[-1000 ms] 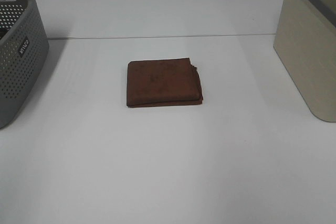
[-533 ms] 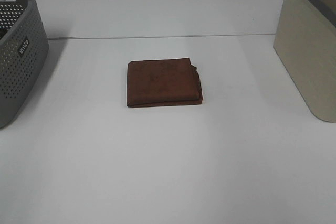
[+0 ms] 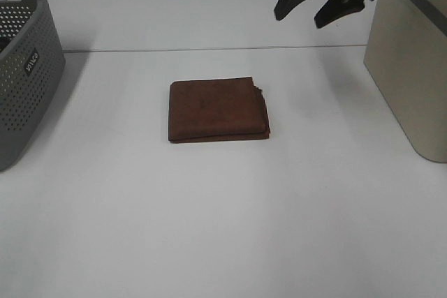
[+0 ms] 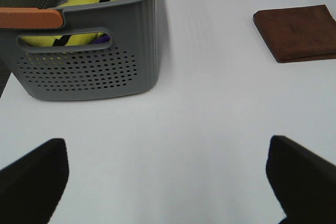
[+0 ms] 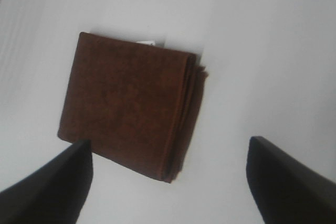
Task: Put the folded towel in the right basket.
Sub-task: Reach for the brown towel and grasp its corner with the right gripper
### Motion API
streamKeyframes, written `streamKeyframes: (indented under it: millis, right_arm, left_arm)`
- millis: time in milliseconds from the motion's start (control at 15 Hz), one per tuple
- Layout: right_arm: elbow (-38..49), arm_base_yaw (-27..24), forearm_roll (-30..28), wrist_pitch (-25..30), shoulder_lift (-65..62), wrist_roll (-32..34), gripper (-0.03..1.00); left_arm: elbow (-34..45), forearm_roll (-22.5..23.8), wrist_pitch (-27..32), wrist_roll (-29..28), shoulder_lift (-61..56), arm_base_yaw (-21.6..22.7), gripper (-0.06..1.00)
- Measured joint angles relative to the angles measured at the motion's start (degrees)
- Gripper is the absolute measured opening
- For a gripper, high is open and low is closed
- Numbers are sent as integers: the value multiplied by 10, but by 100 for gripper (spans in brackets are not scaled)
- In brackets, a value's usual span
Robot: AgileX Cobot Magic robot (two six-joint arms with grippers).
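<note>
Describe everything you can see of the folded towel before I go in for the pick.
The folded towel is a reddish-brown, roughly square cloth with a matte, slightly fuzzy look, folded in several layers. It lies flat on the white table, between the grey perforated basket and the right basket, touching neither. Its layered edges show on the side toward the right basket. A small white tag peeks out at one edge. Nothing rests on it. The right gripper hangs clear, jaws open.
</note>
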Motion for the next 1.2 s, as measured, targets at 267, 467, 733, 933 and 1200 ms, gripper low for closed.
streamKeyframes:
  millis: [267,467,733,933,1200]
  right_arm:
    - [0,1,61,14,72,-1,76]
    - [-8,1,96,31,132,-10,76]
    - [-69,1,119,49,202,-11,76]
    - [-102,1,120,50,238,-11,76]
    - [-109,1,163,51,262,-16,76]
  left_arm:
    - [0,0,0,0,0,0,97]
    - [0,0,0,0,0,0,97]
    - [0,0,0,0,0,0,97]
    - [0,0,0,0,0,0,97]
    - [0,0,0,0,0,0,97]
